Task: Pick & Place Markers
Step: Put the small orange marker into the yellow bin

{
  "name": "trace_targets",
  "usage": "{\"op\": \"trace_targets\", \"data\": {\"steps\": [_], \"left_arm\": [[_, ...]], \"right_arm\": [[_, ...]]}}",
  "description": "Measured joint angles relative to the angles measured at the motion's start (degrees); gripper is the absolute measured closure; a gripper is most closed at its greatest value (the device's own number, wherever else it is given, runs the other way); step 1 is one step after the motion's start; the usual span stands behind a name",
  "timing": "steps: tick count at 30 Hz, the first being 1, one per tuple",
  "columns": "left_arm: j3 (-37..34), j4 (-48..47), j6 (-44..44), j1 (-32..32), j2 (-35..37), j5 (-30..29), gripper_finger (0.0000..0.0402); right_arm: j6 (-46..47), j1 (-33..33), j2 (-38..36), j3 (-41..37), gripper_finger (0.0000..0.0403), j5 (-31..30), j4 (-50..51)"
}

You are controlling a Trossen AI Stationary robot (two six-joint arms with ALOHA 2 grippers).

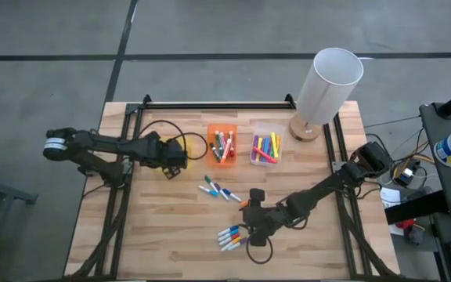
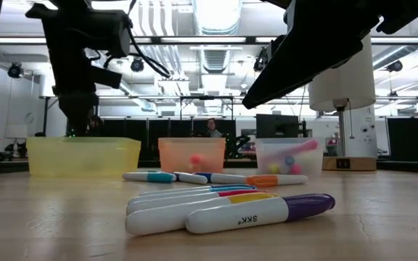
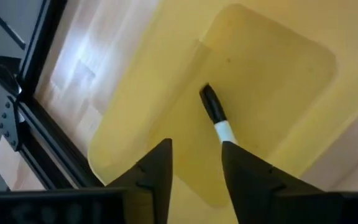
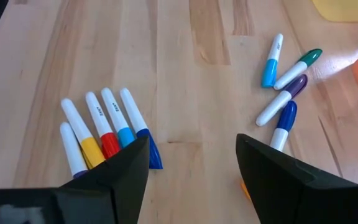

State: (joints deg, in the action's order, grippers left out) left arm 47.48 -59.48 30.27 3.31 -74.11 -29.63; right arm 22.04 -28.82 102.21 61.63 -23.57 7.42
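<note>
Your left gripper point(image 3: 194, 171) sits over the yellow bin point(image 3: 272, 81) at the table's left side, and its fingers stand apart with a gap between them. A black-capped marker point(image 3: 216, 115) with a white barrel lies just past the fingertips against the bin's yellow floor; whether either finger touches its barrel you cannot tell from the left wrist view. In the high view that gripper point(image 1: 172, 159) covers most of the yellow bin, just left of the orange bin point(image 1: 222, 145).

Your right gripper point(image 4: 191, 158) hangs low over the bare wooden table point(image 4: 191, 68) with its fingers spread wide and nothing between them. To one side of it lies a row of markers point(image 4: 101, 137) set side by side, white barrels with purple, yellow, red, light blue and dark blue caps. To the other side lies a loose cluster point(image 4: 288, 81) of light blue, green, purple and dark blue markers, fanned out and touching one another. In the high view the right gripper point(image 1: 254, 222) is between these two groups: the row point(image 1: 230, 237) nearer the front edge, the cluster point(image 1: 219, 189) toward the bins.

More markers stand piled in the orange bin, and others in the clear bin point(image 1: 265, 146) beside it. A white lamp point(image 1: 327, 90) on a round wooden base stands at the back right of the table.
</note>
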Motion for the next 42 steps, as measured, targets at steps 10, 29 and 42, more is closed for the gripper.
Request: {"op": "trace_targets", "data": {"steps": [10,29,42], "left_arm": [[2.03,5.65,3.16,-1.20,0.00,5.41,0.0257],[10.21,32.96,0.10,-17.01,0.09,13.77,0.0257],[11.12,43.05,-3.63,-24.94,0.11,13.75,0.0257]], "right_arm": [[-1.51,-0.02,0.00,-0.06,0.0176,-0.28,9.15],[-8.94,8.78,0.20,-6.69,0.0184,3.04,10.38],[-8.33,10.67,0.20,-7.32,0.0304,13.61,9.90]]}}
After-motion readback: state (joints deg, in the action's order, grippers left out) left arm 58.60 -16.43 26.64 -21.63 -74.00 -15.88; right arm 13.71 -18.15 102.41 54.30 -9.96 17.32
